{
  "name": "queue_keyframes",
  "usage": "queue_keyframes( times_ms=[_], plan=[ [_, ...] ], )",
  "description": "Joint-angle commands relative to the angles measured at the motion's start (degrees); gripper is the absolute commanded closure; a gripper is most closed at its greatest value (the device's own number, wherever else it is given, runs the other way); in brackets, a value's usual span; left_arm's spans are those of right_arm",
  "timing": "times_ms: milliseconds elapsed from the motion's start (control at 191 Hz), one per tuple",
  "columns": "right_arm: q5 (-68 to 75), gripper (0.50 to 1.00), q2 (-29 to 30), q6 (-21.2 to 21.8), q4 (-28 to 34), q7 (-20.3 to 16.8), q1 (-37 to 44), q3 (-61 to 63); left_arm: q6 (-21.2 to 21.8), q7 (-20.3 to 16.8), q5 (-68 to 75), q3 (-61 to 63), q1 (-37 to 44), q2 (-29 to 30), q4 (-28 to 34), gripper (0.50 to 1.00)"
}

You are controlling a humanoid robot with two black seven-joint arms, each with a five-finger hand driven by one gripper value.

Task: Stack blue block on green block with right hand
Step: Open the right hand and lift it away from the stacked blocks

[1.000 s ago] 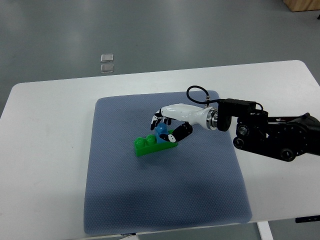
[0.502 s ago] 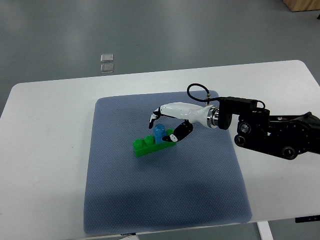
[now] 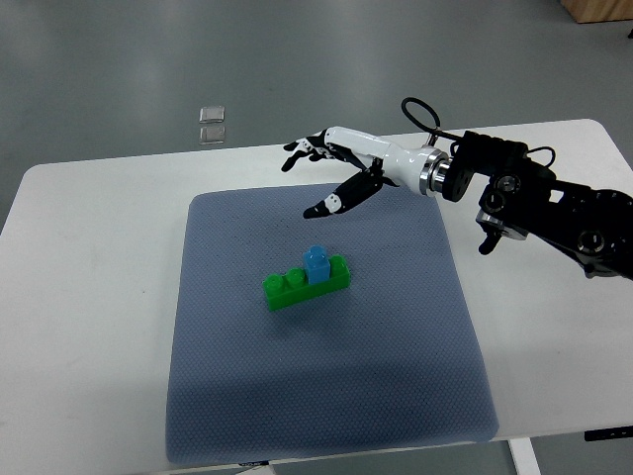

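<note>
Grey mat point(image 3: 326, 396) on my desk point(image 3: 89, 297): blue block point(image 3: 316, 263) upright atop green block point(image 3: 306, 283), lying left-right; right hand point(image 3: 336, 168) spread, empty.

A white rectangular bench point(image 3: 89, 297) is covered by a blue-grey textured mat point(image 3: 326, 386). A grey smooth floor point(image 3: 297, 59) is seen behind, marked by two small pale squares point(image 3: 211, 123).

right hand point(image 3: 336, 170): white shell; black fingertips | silver wrist ring; black arm; looped cable
</note>
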Motion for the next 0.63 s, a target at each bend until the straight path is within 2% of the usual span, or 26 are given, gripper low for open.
queue_keyframes(
  times_ms=[0, 131, 272, 471, 623],
  plan=[
    [14.48, 0.576, 1.87, 0.17, -5.22, 0.10, -3.81, 7.40, 0.00, 0.00, 0.00, -0.06, 0.04, 0.00, 0.09, 0.500],
    [32.59, 0.576, 7.67, 0.34, -12.77, 0.46, -8.39, 15.75, 0.00, 0.00, 0.00, -0.06, 0.04, 0.00, 0.00, 0.500],
    [44.55, 0.576, 9.61, 0.34, -18.05, 0.37, -10.85, 21.30, 0.00, 0.09, 0.00, -0.06, 0.04, 0.00, -0.26, 0.500],
    [54.04, 0.574, 12.16, 0.60, -19.90, 0.98, -13.13, 24.11, 0.00, 0.09, 0.00, 0.02, 0.04, 0.00, -0.09, 0.500],
    [54.92, 0.574, 12.86, 2.36, -20.16, 1.51, -14.72, 24.73, 0.00, 0.09, 0.00, 0.02, 0.04, 0.00, 0.00, 0.500]
  ],
)
